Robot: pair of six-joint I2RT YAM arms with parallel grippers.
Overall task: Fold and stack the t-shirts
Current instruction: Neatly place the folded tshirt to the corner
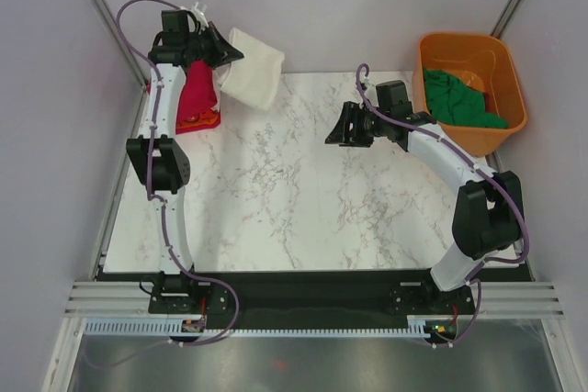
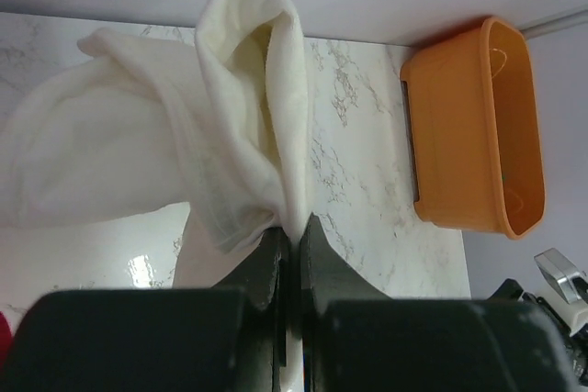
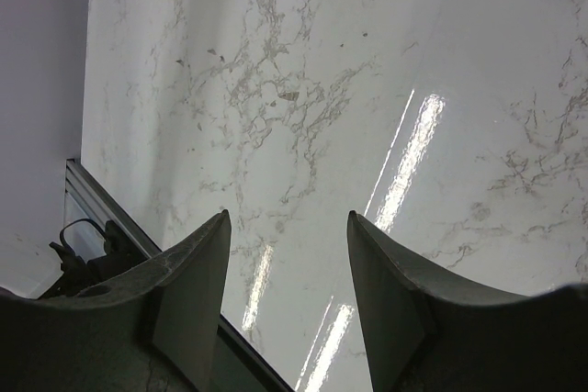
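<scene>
At the far left, behind and under the left jaws, the crimson red t-shirt [image 1: 197, 91] is lying bunched over the orange-red t-shirt [image 1: 208, 120]. The two seem to be making up the stack at the table's far corner. The left gripper [image 2: 292, 229] is clenching a gathered fold of the cream-white t-shirt [image 2: 138, 153], its jaws pressing together on the cloth with no gap showing. The shirt is billowing out ahead of the jaws and sagging to their right, so it is hanging from a single pinch. I judge it is being lifted clear so that it can be laid on the stack. Whether its lower hem is touching the marble table [image 1: 294, 199] I cannot tell.

Further right, the right gripper [image 3: 287, 227] is hovering with its jaws spread apart and nothing between them, only bare marble showing beneath. It is probably waiting while the left gripper carries the shirt. Well behind the right jaws, at the far right, the orange plastic tub [image 1: 501, 52] is holding the dark green t-shirt [image 1: 459, 103], which is lying crumpled and not yet folded.
</scene>
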